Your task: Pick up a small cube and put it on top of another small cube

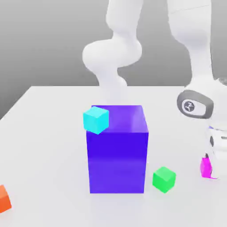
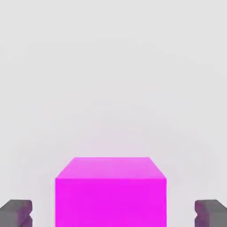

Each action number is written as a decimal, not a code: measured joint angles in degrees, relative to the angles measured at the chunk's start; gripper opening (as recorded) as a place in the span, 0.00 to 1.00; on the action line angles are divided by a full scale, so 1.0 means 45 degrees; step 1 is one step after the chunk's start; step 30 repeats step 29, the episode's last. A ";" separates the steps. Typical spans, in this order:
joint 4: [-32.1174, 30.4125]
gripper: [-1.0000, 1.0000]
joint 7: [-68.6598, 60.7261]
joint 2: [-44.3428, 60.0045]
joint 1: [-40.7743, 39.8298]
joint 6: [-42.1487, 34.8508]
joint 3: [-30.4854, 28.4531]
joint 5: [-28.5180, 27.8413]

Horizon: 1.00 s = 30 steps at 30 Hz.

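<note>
A small magenta cube [image 1: 205,167] sits on the white table at the exterior view's right, partly hidden by my hand. My gripper [image 1: 213,168] is lowered around it. In the hand view the magenta cube [image 2: 111,193] lies between my two dark fingertips [image 2: 16,213], with a gap on each side, so the gripper [image 2: 113,213] is open and not touching it. A small green cube [image 1: 164,179] rests on the table to the exterior view's left of the magenta one. A small cyan cube [image 1: 95,119] shows against the upper left corner of the big block.
A large blue-violet block [image 1: 117,153] stands mid-table, much taller than the small cubes. A small orange cube [image 1: 3,198] lies at the exterior view's left edge. The white arm rises behind the block and over the right side.
</note>
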 joint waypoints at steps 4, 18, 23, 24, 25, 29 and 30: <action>0.0032 0.00 0.0070 0.0159 0.0060 0.0119 -0.0072 -0.0081; -0.2362 0.00 -0.4928 -0.5626 -0.3424 -0.3186 -0.0760 0.2179; -0.2671 0.00 -0.5852 -0.4770 -0.3502 -0.2035 -0.1145 0.2461; -0.2658 0.00 -0.5856 -0.4356 -0.3517 -0.1635 -0.1139 0.2450; -0.2642 0.00 -0.5826 -0.3928 -0.3578 -0.1232 -0.1099 0.2398; -0.2631 1.00 -0.5783 -0.3517 -0.3563 -0.0836 -0.1133 0.2340; -0.2631 1.00 -0.5783 -0.3517 -0.3563 -0.0836 -0.1133 0.2340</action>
